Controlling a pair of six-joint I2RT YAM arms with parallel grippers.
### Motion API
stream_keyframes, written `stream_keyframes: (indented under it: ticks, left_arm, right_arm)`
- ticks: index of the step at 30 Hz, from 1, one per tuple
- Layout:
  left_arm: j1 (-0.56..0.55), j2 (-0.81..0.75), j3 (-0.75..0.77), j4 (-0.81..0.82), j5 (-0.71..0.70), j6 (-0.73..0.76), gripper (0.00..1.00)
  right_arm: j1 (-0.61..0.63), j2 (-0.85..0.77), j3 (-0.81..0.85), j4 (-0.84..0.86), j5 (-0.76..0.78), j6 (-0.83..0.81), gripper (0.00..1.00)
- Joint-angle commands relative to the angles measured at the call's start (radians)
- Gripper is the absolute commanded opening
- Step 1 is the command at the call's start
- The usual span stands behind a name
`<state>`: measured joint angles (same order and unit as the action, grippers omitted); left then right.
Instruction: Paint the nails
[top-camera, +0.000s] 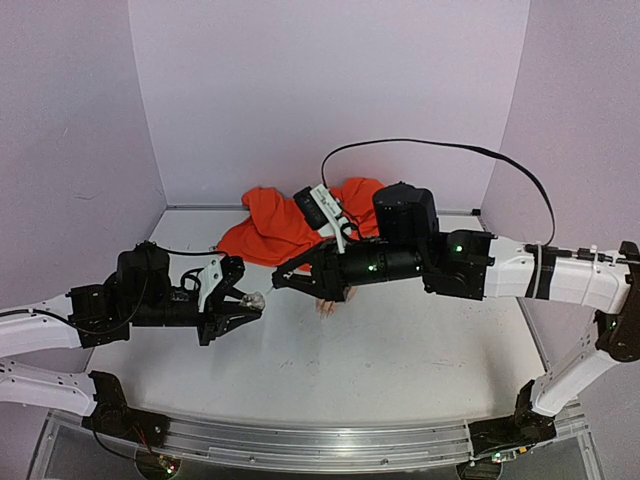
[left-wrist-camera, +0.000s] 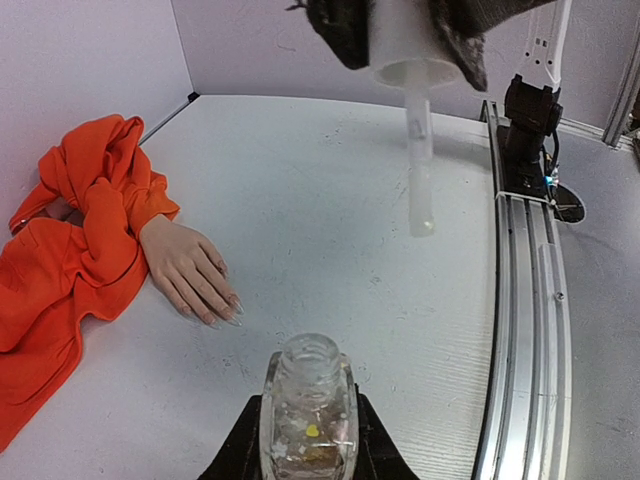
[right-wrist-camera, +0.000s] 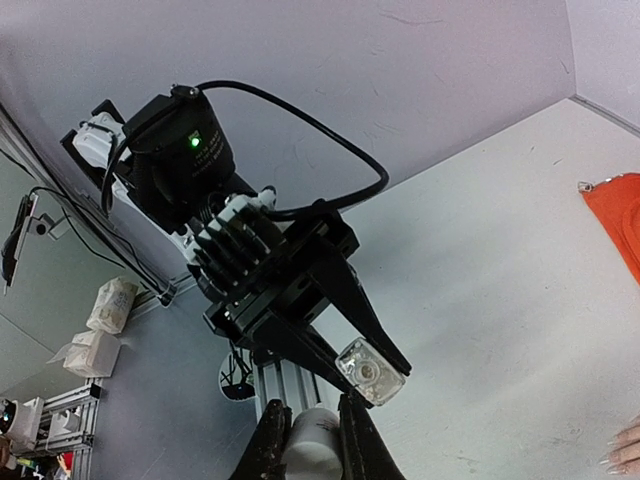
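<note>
The flesh-coloured mannequin hand (left-wrist-camera: 185, 270) lies flat on the table, its orange sleeve (left-wrist-camera: 70, 240) bunched behind it. Its pale glossy nails (left-wrist-camera: 228, 312) point toward the table's near side. My left gripper (left-wrist-camera: 308, 445) is shut on an open clear glass polish bottle (left-wrist-camera: 308, 400), held upright a little left of the nails. My right gripper (right-wrist-camera: 312, 440) is shut on the white cap (right-wrist-camera: 312, 448). The cap's clear brush stem (left-wrist-camera: 420, 170) hangs above and beyond the bottle mouth, apart from it. In the top view the right gripper (top-camera: 280, 275) is just right of the bottle (top-camera: 254, 299), and the right arm covers most of the hand (top-camera: 326, 306).
The orange fabric (top-camera: 280, 225) heaps against the back wall, with a black-and-white device (top-camera: 320, 208) on the right arm in front of it. A black cable (top-camera: 440, 148) arcs over the right arm. A metal rail (left-wrist-camera: 520, 300) runs along the table's near edge. Lilac walls close in three sides.
</note>
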<state>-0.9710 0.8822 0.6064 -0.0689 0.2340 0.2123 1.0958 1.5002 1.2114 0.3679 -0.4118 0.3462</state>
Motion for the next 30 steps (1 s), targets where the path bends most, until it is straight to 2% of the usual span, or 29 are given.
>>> stream_keyframes:
  ticks: [1,30]
  left_arm:
    - [-0.008,-0.003,0.020,0.064,0.028,0.021,0.00]
    - [-0.008,-0.002,0.033,0.065,0.045,0.019,0.00]
  right_arm:
    - [0.005,0.029,0.069,0.056,-0.014,0.002,0.00]
    - [0.006,0.096,0.088,0.031,-0.027,-0.016,0.00]
